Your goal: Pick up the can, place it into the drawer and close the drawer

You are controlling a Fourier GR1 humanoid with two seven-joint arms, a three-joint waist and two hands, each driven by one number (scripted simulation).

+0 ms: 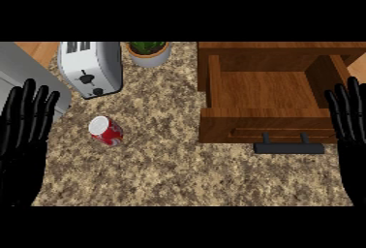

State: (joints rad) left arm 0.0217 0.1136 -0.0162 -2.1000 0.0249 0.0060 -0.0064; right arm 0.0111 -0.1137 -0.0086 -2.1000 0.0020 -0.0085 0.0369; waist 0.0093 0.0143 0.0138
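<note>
The red can lies tilted on the speckled counter, ungrasped. The wooden drawer stands open, ready to receive it. Left hand and right hand rest spread at the edges, holding nothing.

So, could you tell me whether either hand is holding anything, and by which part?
Nothing is held. The left hand and right hand are open; the can sits on the counter, apart from both.

One each: can, drawer, toaster, plant
</note>
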